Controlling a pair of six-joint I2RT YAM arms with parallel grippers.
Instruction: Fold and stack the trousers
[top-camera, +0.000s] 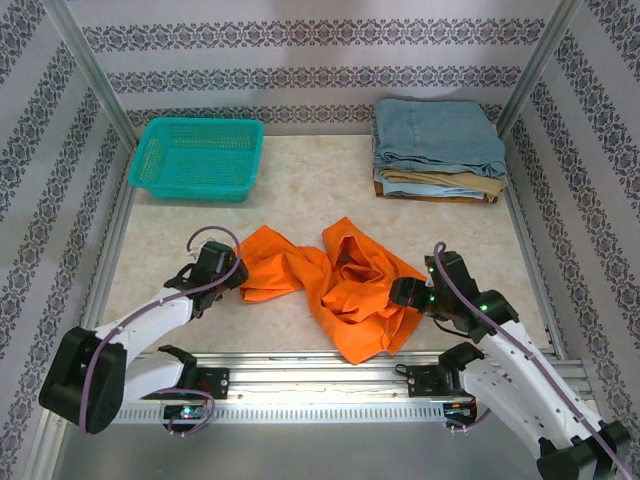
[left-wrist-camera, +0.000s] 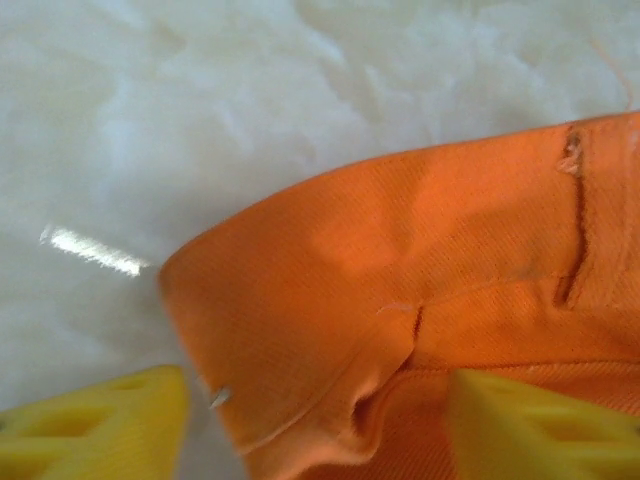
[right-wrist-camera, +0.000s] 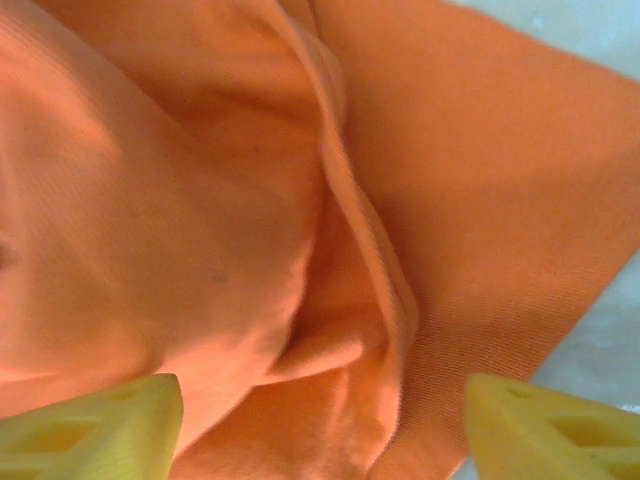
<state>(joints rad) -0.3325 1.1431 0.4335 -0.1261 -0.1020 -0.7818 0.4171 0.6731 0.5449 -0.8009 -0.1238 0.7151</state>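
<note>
**Spotter:** How does your left claw stand?

**Operator:** I see my left gripper (left-wrist-camera: 315, 425) spread. One of its yellow fingers (left-wrist-camera: 100, 430) is over bare table just beside the cloth edge, and the other is over the cloth. A seamed corner of the trousers (top-camera: 340, 285) humps up in the gap. I can't see either pad pressing it.

**Spotter:** And the right?

**Operator:** My right gripper (right-wrist-camera: 320, 425) is also spread, low over the orange cloth. A ridge of fold runs up through the gap between its fingers. Pale table shows past the cloth's edge on one side.

**Spotter:** Where does the pair lie overall?

**Operator:** From above I see it crumpled on the near middle of the table (top-camera: 290, 180), between my two claws. The left claw is at its left end and the right claw at its right edge. The teal basket (top-camera: 190, 186) sits well apart at the far left. At the far right, a folded denim pair (top-camera: 438, 135) rests on a tan pair (top-camera: 440, 184).
</note>
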